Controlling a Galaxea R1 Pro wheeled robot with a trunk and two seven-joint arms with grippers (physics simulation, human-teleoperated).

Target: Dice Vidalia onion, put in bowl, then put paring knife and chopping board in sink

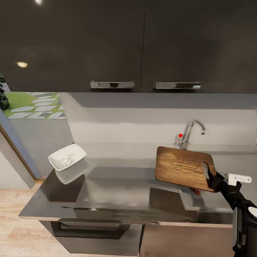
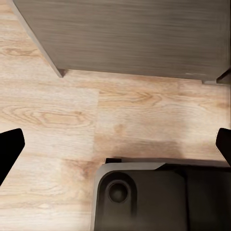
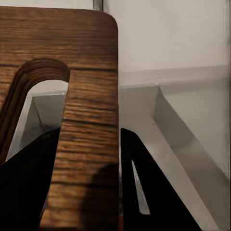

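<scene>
No writing is showing. The right gripper (image 1: pixel 211 177) is clenching the chopping board (image 1: pixel 182 167) above the sink (image 1: pixel 214 200); left of the sink, the bowl (image 1: pixel 67 157) is holding white bits. The left gripper (image 2: pixel 115 144) is hanging released.

The right gripper (image 1: pixel 210 178) has its jaws clamped on the handle end of the chopping board (image 1: pixel 182 167), held tilted over the sink (image 1: pixel 207 200). Far left of the jaws, the bowl (image 1: pixel 67 157) sits on the table (image 1: pixel 117 192).

You have a long grey glossy surface (image 1: pixel 117 192) with the white bowl (image 1: pixel 67 157) resting near its left end and the sink (image 1: pixel 208 200) recessed at its right.
</scene>
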